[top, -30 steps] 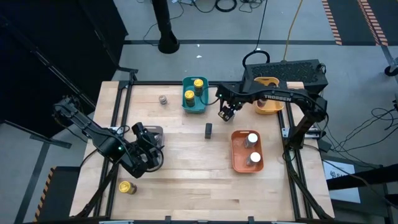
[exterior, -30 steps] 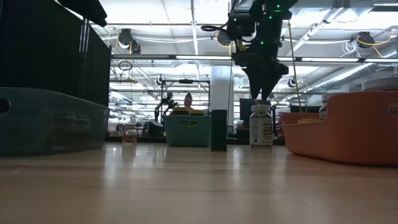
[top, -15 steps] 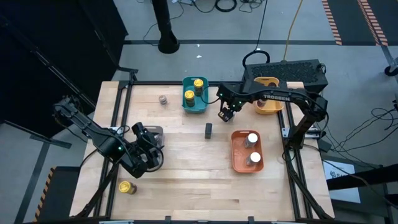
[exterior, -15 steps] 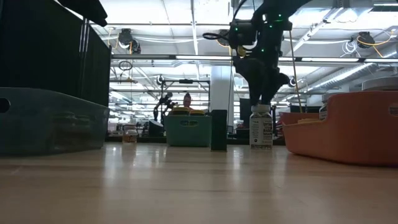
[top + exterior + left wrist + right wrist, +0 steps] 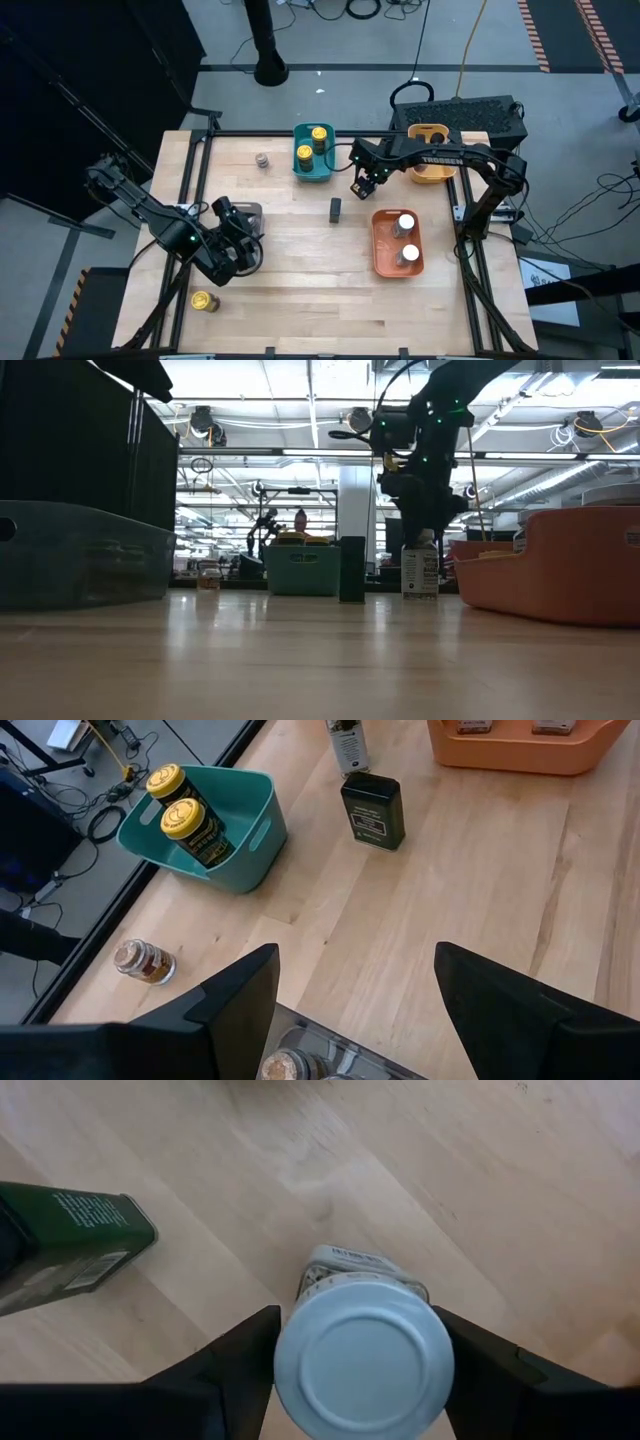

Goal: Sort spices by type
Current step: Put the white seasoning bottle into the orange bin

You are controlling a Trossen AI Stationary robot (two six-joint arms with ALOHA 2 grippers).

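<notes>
So, right gripper (image 5: 362,1370) lined up over the white-capped spice jar (image 5: 364,1355)

Small squarish plastic jar stands upright on the wood table (image 5: 300,270), directly below and between the spread fingers, nothing gripped yet. Its long axis runs vertical, along the approach. Right arm is far nearer; left gripper (image 5: 232,250) sits open, well away.

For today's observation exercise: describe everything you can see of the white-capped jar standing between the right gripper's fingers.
The small white-capped spice jar is a squarish container with a flat, round white lid and a pale printed label round its body. It stands upright on the light wooden table, between the teal plastic tray and the orange plastic tray, apart from the dark green rectangular tin. The right gripper brackets its lid, one finger on each side; whether they touch it cannot be told.
</notes>
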